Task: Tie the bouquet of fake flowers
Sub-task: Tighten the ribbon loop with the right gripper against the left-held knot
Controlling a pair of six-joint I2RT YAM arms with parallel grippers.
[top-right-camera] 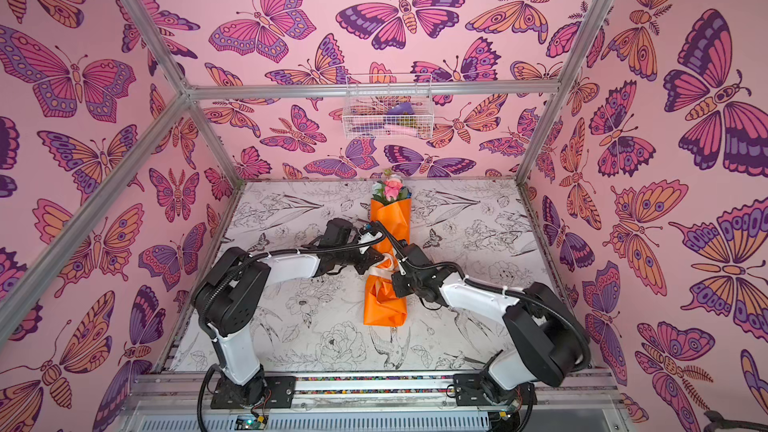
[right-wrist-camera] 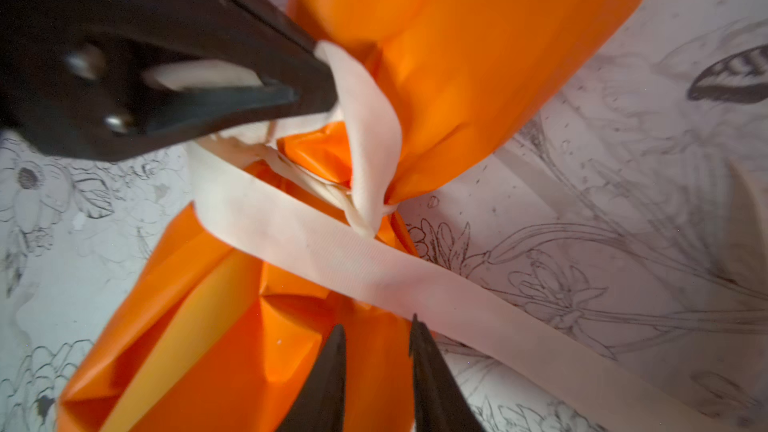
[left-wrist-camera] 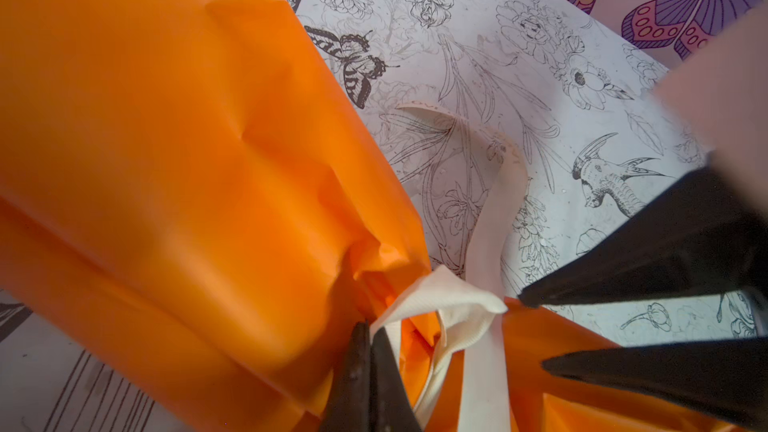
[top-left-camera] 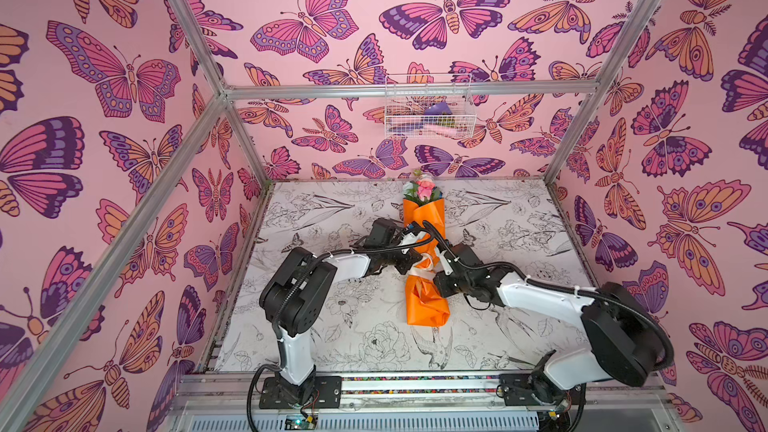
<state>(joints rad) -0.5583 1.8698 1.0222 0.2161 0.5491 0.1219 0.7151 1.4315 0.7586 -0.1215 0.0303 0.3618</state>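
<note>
Top views, bouquet: the orange-wrapped bouquet (top-left-camera: 424,218) (top-right-camera: 388,218) lies lengthwise at the middle of the desk (top-left-camera: 353,326), with its blooms (top-left-camera: 424,189) at the far edge.
Top views, ribbon: a cream ribbon (top-left-camera: 424,271) (top-right-camera: 380,270) crosses the wrap's pinched waist.
Top views, tools: the left tool (top-left-camera: 417,261) and right tool (top-left-camera: 435,274) meet at that waist from either side. Their jaws are too small to read here.
Left wrist, left tool: the left tool (left-wrist-camera: 368,328) is closed, pinching a fold of the cream ribbon (left-wrist-camera: 457,297) beside the bouquet (left-wrist-camera: 187,160).
Left wrist, right tool: the right tool (left-wrist-camera: 533,331) has its jaws apart, one tip just beside the ribbon's fold.
Right wrist, right tool: the right tool (right-wrist-camera: 378,322) has its jaws parted over the orange wrap with nothing between them. A flat ribbon strand (right-wrist-camera: 332,255) runs just past the tips.
Right wrist, left tool: the left tool (right-wrist-camera: 322,76) is clamped on a ribbon loop at the cinched waist.
Right wrist, bouquet: the bouquet (right-wrist-camera: 457,56) rests on the desk (right-wrist-camera: 623,160).
</note>
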